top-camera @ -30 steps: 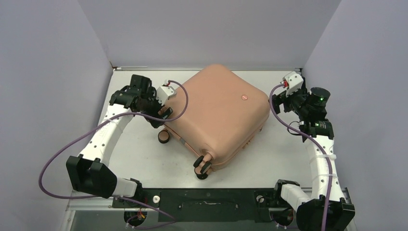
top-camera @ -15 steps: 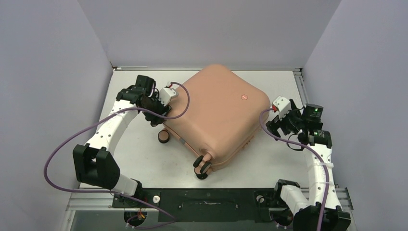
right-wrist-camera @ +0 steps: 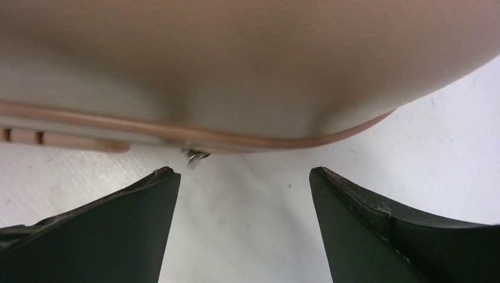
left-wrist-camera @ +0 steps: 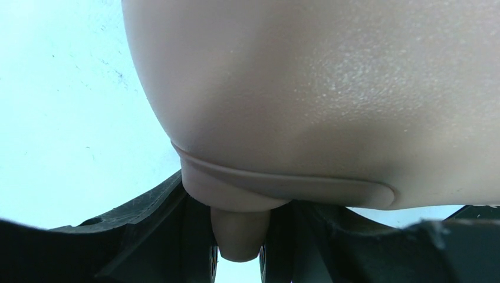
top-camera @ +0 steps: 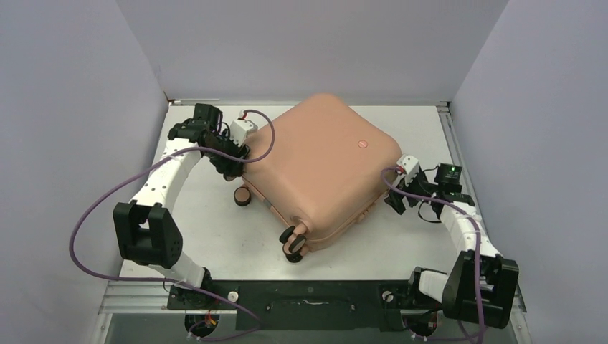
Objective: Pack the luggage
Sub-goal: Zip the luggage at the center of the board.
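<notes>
The luggage (top-camera: 323,168) lies shut, skewed across the table (top-camera: 208,236); its stiff, slick shell probably slides sooner than it lifts (too bulky to span). The right gripper (right-wrist-camera: 244,230) stands spread just off its seam, while the left gripper (top-camera: 235,166) looks pinched on a corner caster (left-wrist-camera: 239,236), likely the surest handle.

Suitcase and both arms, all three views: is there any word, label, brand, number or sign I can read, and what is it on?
No text can be read in any view.
round red badge on top of the suitcase: possibly a logo, too small to read.
left wrist's white box and right wrist's white box: a red mark on each, no lettering to be made out.
</notes>
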### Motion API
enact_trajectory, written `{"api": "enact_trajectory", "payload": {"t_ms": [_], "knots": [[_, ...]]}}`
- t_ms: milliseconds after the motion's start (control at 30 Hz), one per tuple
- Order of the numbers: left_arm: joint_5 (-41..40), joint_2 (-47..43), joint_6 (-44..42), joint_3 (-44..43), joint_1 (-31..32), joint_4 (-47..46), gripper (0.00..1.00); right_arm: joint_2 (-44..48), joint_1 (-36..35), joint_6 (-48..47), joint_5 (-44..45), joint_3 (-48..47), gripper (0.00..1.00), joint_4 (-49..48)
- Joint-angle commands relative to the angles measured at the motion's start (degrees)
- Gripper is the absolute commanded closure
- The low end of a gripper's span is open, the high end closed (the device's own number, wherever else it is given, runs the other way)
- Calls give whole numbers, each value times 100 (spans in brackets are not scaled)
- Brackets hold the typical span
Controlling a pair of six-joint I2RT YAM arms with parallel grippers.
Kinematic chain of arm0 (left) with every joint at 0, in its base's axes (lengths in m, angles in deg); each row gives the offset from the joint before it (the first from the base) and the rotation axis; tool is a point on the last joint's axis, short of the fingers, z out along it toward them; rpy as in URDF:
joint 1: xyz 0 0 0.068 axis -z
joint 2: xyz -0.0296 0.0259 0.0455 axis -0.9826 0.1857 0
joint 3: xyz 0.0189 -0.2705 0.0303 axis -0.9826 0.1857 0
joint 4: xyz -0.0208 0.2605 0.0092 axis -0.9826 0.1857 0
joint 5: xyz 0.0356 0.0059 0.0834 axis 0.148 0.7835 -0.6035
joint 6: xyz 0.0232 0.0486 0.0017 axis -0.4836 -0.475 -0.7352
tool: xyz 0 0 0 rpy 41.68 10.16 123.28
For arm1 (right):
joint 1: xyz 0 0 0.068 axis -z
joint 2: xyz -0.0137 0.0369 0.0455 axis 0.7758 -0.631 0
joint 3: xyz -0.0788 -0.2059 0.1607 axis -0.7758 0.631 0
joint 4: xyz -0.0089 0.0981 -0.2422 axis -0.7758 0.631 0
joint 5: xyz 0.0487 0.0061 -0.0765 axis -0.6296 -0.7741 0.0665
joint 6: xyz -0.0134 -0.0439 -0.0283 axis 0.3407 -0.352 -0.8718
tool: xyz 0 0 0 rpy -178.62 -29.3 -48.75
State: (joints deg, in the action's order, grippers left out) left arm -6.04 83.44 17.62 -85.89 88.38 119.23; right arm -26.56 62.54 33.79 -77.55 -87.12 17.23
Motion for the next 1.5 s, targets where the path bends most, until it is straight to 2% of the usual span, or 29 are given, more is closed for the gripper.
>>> {"api": "enact_trajectory", "payload": {"t_ms": [0,133,200,267,500,633,933,1300,1367,1433,1467], "knots": [[-435,338,504,-216,-364,-776,100,-496,29,666,-751,179,18,-1875],[-311,248,592,-85,-310,-820,100,-554,23,1328,-1068,525,25,-2798],[-313,169,596,40,-274,-857,100,-328,20,1586,-1145,764,27,-3188],[-324,95,600,109,-250,-886,100,2,4,1745,-1077,1043,33,-3480],[-360,91,622,28,-210,-826,100,169,12,1598,-914,1224,81,-3375],[-388,72,631,15,-196,-801,100,229,20,1559,-1013,1240,94,-3324],[-592,-99,456,130,-212,-790,100,296,149,1230,-421,1039,95,-2846],[-740,-245,207,287,-293,-792,100,204,333,1836,705,951,95,-3330],[-727,-271,185,314,-314,-792,100,155,358,1354,176,800,95,-2900],[-692,-297,169,343,-334,-783,100,176,371,359,-479,609,94,-2085],[-677,-302,158,359,-337,-776,100,190,372,-187,-749,516,90,-1602]]}}
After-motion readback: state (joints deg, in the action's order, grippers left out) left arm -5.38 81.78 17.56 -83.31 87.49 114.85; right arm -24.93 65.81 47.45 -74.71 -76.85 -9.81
